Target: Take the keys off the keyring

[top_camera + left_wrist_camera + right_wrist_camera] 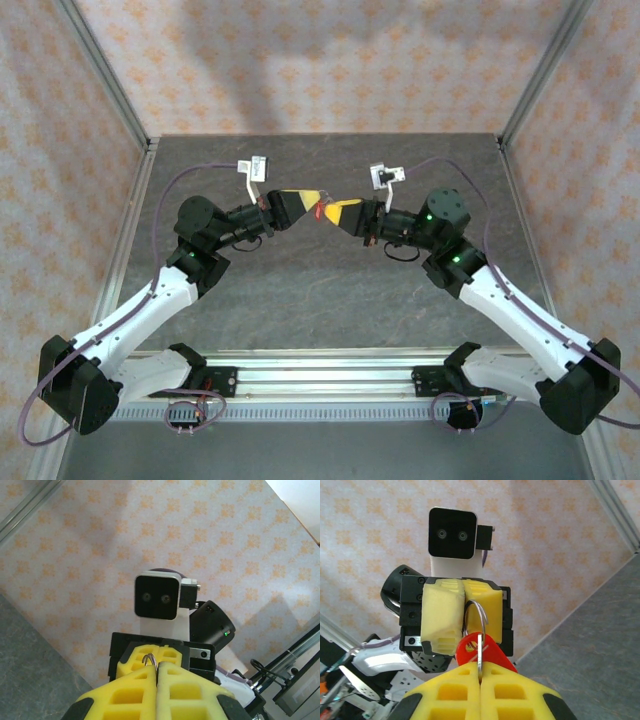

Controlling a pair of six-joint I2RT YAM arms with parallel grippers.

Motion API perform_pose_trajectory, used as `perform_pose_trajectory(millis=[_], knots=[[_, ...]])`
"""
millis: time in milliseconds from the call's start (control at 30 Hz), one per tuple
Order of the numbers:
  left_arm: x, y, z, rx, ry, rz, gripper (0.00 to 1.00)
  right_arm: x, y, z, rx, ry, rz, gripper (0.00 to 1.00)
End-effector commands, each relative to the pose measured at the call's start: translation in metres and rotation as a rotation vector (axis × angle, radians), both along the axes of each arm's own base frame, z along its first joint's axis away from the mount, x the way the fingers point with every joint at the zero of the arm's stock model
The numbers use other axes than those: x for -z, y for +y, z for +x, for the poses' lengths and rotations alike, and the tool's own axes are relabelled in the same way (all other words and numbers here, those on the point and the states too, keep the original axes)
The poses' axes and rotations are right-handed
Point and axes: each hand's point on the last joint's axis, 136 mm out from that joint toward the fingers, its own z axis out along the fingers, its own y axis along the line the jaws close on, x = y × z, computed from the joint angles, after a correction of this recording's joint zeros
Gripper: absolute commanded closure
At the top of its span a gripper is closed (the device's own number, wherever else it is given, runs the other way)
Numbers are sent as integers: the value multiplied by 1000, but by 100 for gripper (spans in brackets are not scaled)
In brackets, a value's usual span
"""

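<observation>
Both grippers meet tip to tip in mid-air above the table. My left gripper is shut on the metal keyring, whose loop sticks out above its yellow foam fingertips. In the right wrist view the keyring arcs out from between the left gripper's pads. A flat metal key, seen edge-on, hangs on the ring, and my right gripper is shut on it. A red plastic tag sits on the same ring, just behind the key.
Below the grippers lies the grey stone-patterned table. Aluminium posts and orange-patterned walls enclose it on three sides. A metal rail runs along the near edge between the arm bases. Purple cables loop off both arms.
</observation>
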Motion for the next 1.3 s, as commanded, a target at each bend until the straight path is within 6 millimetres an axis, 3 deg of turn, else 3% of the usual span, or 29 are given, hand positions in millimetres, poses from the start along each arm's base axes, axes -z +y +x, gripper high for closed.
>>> perform_pose_trajectory(millis=[0,67,100,500,800,1000,1267], knots=[[-9,7,-10,-7,-59,-8,100,-8,-10,1,64,-48,-48,100],[-7,7,-11,-11,-57,-2,98,-6,-12,1,75,-43,-71,100],[-5,8,-10,-17,-55,2,92,-4,-12,2,83,-42,-86,100],[13,11,-8,-48,-32,33,79,5,-14,6,100,-32,-200,100],[43,18,-5,-125,-12,115,53,-2,-11,6,85,-15,-170,100],[61,20,-10,-212,-69,254,50,-3,-8,8,75,9,-173,100],[69,30,-16,-378,-331,302,47,-8,-6,5,50,43,-168,100]])
